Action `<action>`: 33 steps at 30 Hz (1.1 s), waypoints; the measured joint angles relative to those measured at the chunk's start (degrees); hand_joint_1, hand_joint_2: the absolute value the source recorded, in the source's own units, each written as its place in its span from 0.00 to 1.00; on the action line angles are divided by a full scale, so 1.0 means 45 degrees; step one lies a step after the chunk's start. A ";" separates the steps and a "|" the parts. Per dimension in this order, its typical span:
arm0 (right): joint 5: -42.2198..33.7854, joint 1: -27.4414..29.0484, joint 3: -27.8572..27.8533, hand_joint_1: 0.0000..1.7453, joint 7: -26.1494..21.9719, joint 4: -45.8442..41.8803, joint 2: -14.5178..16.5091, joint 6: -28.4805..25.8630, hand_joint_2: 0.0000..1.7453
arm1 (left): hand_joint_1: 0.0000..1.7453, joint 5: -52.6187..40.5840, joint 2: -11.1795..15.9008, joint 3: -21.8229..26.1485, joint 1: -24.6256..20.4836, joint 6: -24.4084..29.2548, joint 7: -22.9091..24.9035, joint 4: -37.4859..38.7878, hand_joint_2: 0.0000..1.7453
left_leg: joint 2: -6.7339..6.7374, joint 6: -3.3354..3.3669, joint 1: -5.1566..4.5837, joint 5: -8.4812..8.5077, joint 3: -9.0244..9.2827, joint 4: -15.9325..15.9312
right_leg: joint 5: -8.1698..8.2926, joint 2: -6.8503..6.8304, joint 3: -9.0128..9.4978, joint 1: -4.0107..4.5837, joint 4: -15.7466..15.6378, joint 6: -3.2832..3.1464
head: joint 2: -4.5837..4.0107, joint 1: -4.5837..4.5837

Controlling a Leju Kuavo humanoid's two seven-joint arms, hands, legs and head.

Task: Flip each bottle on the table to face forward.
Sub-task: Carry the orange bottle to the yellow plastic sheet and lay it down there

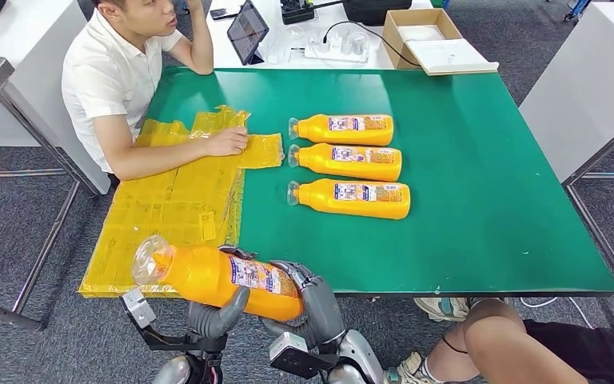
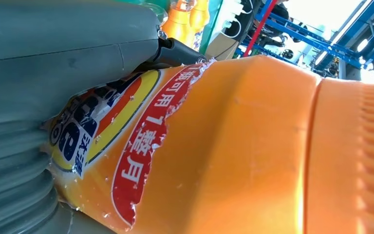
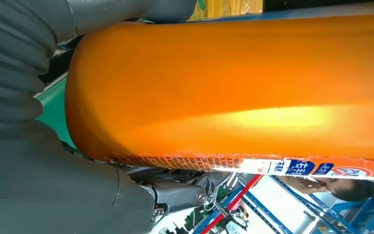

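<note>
off the near edge of the green worktop [image 1: 464, 240] we hold an orange detergent bottle [image 1: 216, 276] on its side, left hand fingers wrapped around it, right hand partly open at its base end.

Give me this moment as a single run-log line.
held: orange bottle, lying sideways above the near table edge | left hand: under it, gripping | right hand: partly open at base end | on green table: three bottles in a row
</note>
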 joint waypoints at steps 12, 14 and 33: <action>-0.0203 0.0667 0.0027 0.00 0.0305 -0.0639 -0.0012 -0.0157 0.00 | 1.00 -0.2059 0.0000 0.0127 0.0018 0.1534 0.0113 -0.0413 1.00 | -0.0003 0.0000 0.0001 -0.0001 -0.0013 0.0000 | -0.0001 -0.0001 -0.0002 0.0001 0.0002 0.0000 | 0.0000 0.0001; -0.0228 0.0848 0.0063 0.00 0.0337 -0.0923 -0.0036 -0.0256 0.00 | 1.00 -0.2599 0.0000 0.0255 0.0029 0.2089 0.0187 -0.0581 1.00 | -0.0003 -0.0001 0.0002 -0.0001 -0.0014 0.0000 | -0.0001 -0.0001 -0.0003 0.0001 0.0001 -0.0001 | 0.0000 0.0001; -0.1393 0.1563 0.0063 0.00 0.0246 -0.2381 -0.0567 0.0075 0.00 | 1.00 -0.6352 0.0232 0.1094 0.0092 0.4784 -0.0480 -0.1927 1.00 | -0.0005 0.0000 0.0001 0.0000 -0.0015 0.0000 | -0.0001 -0.0001 -0.0006 0.0001 0.0001 -0.0002 | 0.0000 0.0002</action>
